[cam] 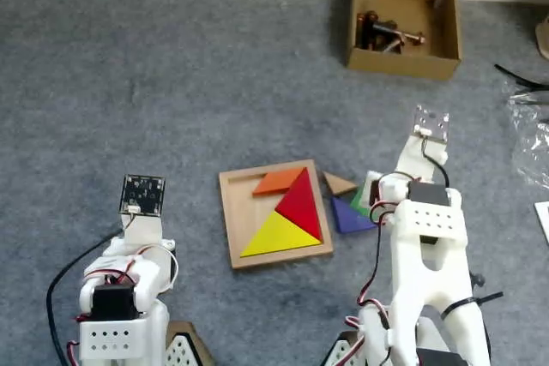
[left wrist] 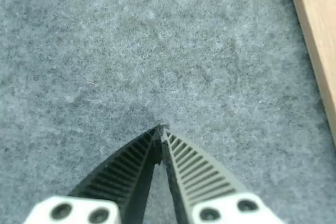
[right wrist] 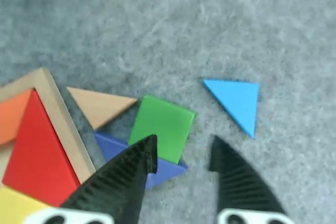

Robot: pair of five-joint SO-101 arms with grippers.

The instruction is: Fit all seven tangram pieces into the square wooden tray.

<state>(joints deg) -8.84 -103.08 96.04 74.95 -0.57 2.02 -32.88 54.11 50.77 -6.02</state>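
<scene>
Gaping beside the green square [right wrist: 161,127] and light-blue triangle [right wrist: 237,100], right fingers [right wrist: 126,177]; left fingers [left wrist: 126,174] together.

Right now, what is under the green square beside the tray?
The green square lies flat on the carpet, edge to edge with a dark blue piece beside the tray. Part of the blue piece is covered by the right gripper.

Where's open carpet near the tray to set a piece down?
Bare carpet: between the tray and the left gripper, and beyond the tray toward the cardboard box. Crowded: right of the tray, where tan triangle, green square and blue piece cluster by the right gripper.
</scene>
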